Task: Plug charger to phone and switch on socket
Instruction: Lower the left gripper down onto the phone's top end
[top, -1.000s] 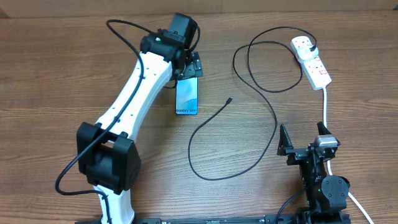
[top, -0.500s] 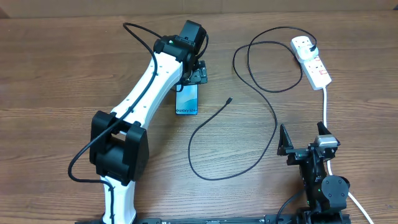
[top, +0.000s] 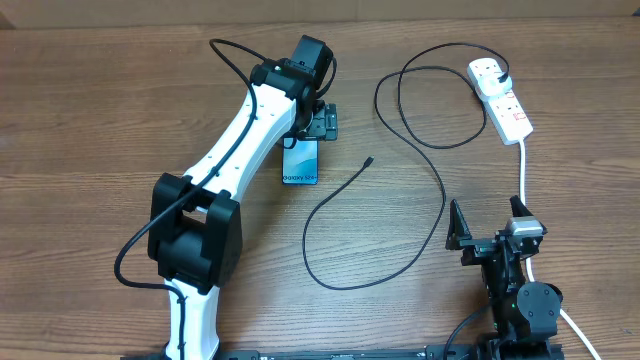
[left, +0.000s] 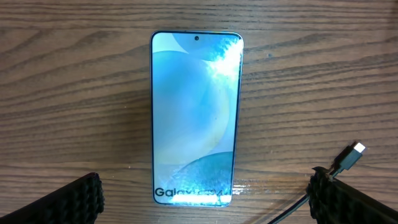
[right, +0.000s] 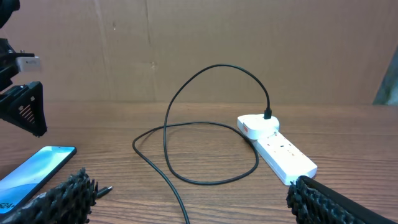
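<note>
Left hand (top: 322, 121) shifted rightward over phone (top: 301, 160), spread wide, empty. Right hand (top: 487, 223) likewise wide. Charger (right: 217, 66) limp, light; best gripped behind connector tip (left: 352, 152).

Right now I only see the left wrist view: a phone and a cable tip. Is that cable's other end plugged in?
Observer: Yes, its plug sits in the power strip at the far right of the table.
Operator: Where is the right end effector?
Observer: The right end effector is open and empty, near the front edge, closer to the robot than the strip.
Operator: And the cable between?
Observer: The cable lies in loose loops on the table.
</note>
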